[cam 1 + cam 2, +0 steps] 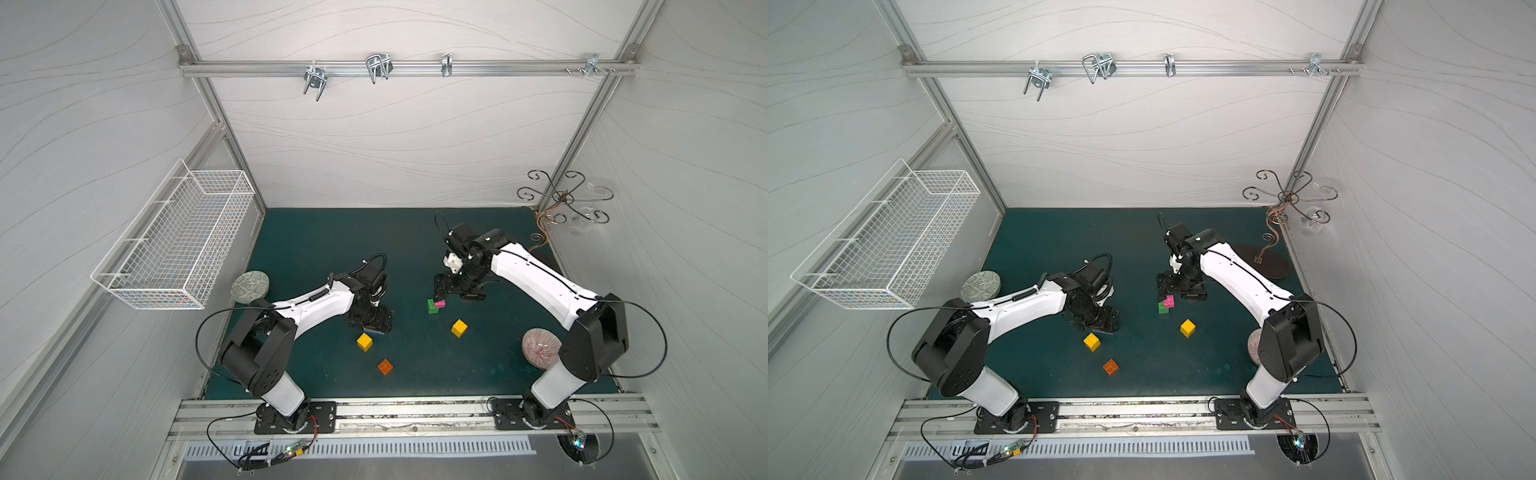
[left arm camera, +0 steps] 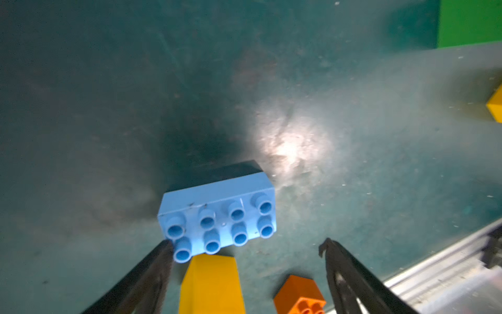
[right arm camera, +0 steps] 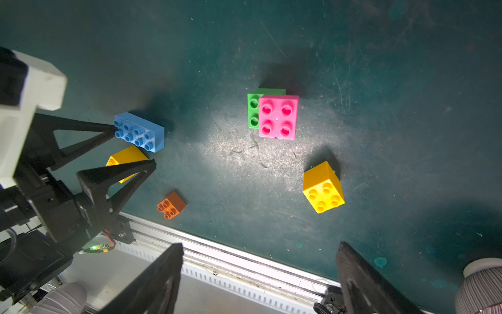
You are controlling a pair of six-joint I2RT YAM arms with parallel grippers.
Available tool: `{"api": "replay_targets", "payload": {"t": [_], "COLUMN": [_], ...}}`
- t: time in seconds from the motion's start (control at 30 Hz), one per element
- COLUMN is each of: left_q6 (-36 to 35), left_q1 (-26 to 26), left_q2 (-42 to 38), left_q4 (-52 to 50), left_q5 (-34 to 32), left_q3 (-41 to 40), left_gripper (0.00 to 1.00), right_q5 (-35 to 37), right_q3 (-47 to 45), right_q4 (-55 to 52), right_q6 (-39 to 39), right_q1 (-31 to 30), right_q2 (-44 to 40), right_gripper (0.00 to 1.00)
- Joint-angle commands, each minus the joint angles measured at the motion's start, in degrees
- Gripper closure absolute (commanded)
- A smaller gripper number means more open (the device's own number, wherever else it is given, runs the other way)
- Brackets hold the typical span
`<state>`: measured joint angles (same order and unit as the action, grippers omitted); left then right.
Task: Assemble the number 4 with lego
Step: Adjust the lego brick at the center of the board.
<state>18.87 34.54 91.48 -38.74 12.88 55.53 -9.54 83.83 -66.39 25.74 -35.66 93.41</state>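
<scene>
On the mat [image 1: 316, 249], pink [image 3: 278, 117] tops green [image 3: 253, 111]; blue [image 3: 141, 133], two yellows [image 3: 323, 187] [image 3: 126, 156], orange [image 3: 171, 205] lie loose; left gripper [image 2: 245, 244] and right gripper [image 3: 259, 246] gape empty.

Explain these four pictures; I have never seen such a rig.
Two robot arms work over a dark mat. Two pictures look down from overhead; two come from cameras on the arms' wrists. On the mat lie toy bricks: a long blue brick, two yellow bricks, an orange brick, and a pink brick sitting partly over a green brick. Bowls sit at both sides. The left gripper is open, one finger at the blue brick's end; the right gripper is open near the pink brick. Nothing is held.
</scene>
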Motion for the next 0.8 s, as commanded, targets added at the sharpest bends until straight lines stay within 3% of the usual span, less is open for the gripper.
{"api": "replay_targets", "payload": {"t": [0.0, 0.23, 0.4, 0.47, 0.63, 0.77], "left_q6": [2.27, 5.63, 5.87, 5.28, 3.49, 0.01], "left_q1": [1.25, 6.21, 11.2, 11.92, 12.13, 12.43], "left_q2": [0.95, -1.03, -0.07, -1.45, -6.84, -6.63], "left_q4": [-0.82, 1.22, -0.45, -1.5, -3.08, -3.47], "left_q5": [4.65, 10.15, 9.79, 6.59, -9.25, -15.21], "left_q3": [1.42, 2.17, 5.14, 5.7, 4.16, 2.8], "left_gripper": [0.12, 0.12, 0.12, 0.13, 0.18, 0.25], "right_q5": [-0.31, -0.56, -0.68, -0.37, -0.22, -0.5], "right_q3": [-0.72, -2.35, -2.03, -1.97, -3.42, -4.42], "right_q4": [-0.47, 0.21, 0.1, -0.14, 0.42, 1.44], "right_q6": [0.63, 1.23, 1.6, 1.6, 1.99, 2.73], "right_q1": [0.43, 0.54, 0.51, 0.53, 0.53, 0.56], "right_q2": [-2.58, -3.84, -4.19, -4.58, -6.15, -7.27], "right_gripper": [0.1, 0.09, 0.08, 0.07, 0.06, 0.05]}}
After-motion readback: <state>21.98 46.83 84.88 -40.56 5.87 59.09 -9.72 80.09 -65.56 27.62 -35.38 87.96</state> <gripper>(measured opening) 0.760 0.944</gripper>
